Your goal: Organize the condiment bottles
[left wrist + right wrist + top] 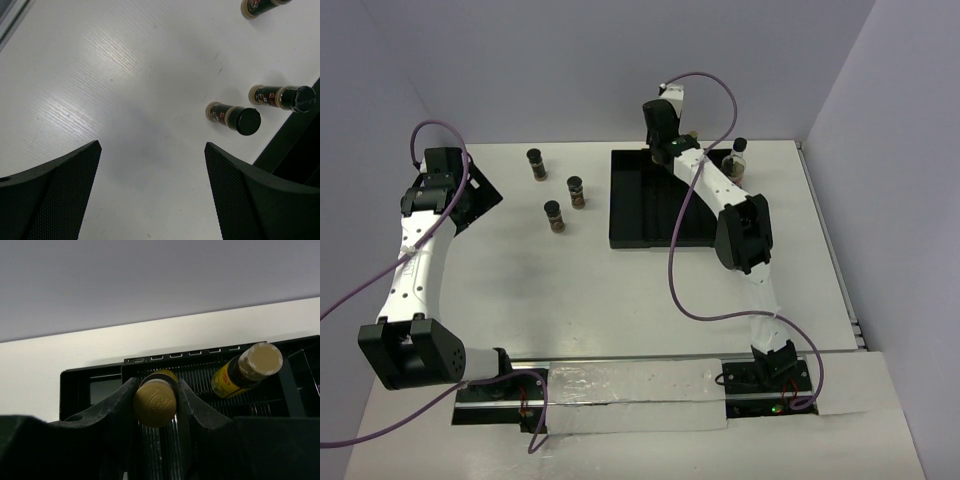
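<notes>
Right gripper [156, 389]: jaws closed on yellow bottle [155, 406], fingers pressed against its sides just under the tan cap. The bottle is upright over the far part of the tray [635, 210], with the ribbed floor visible beneath it; whether it touches the floor cannot be told. In the top view this gripper sits at the tray's far edge, its arm reaching across the tray's right half.

Second yellow bottle [235, 376]: inside the tray, right of the held one and apart from it, near the far wall, tan cap on.

Pale bottle [740, 155]: black cap, upright inside the tray, in its far right corner.

Dark bottles, black lids, all upright on the table left of the tray, none touching another:
- dark bottle 1 [577, 190]: closest to the tray's left wall
- dark bottle 2 [536, 163]: further left of the tray, level with its far edge
- dark bottle 3 [554, 215]: left of the tray, level with its middle

Left gripper [152, 147]: jaws wide apart, nothing between them but bare table. It hangs above the table well left of the tray, beyond the dark bottles. Its wrist view shows the tray's edge at the right border
</notes>
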You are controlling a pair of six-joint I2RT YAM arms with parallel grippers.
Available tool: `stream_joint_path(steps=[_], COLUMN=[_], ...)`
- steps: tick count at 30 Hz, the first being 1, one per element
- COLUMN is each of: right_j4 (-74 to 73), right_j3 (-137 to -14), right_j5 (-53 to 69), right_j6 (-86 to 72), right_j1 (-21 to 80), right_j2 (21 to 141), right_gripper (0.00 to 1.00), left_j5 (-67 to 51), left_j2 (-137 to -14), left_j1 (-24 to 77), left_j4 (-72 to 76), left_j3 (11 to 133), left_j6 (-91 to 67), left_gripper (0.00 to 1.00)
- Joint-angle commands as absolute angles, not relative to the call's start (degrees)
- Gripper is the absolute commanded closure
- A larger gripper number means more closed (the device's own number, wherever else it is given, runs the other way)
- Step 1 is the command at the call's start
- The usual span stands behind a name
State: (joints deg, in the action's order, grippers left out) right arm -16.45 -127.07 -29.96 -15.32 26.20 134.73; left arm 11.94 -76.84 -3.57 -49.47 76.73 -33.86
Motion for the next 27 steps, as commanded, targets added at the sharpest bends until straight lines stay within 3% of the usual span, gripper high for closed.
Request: stream_joint_path(steps=[1,27], right_j4=[-9.8,-17.2], right_j3=[-125.8,-134.6], right_j5=[-33.2,-29.9], right_j6=[-15.5,-15.5], right_j1=[27.1,24.5], right_j2=[127.8,138.9], right_gripper=[0.91,0.91], left_j5=[12.0,12.0], left_j2=[-75.5,-75.0], left_j1=[-3.8,-3.8], left_j4=[-47.9,-48.7], left_j3=[76.7,77.0], left_j6=[-34.1,-34.0], left_gripper=[0.07,0.07])
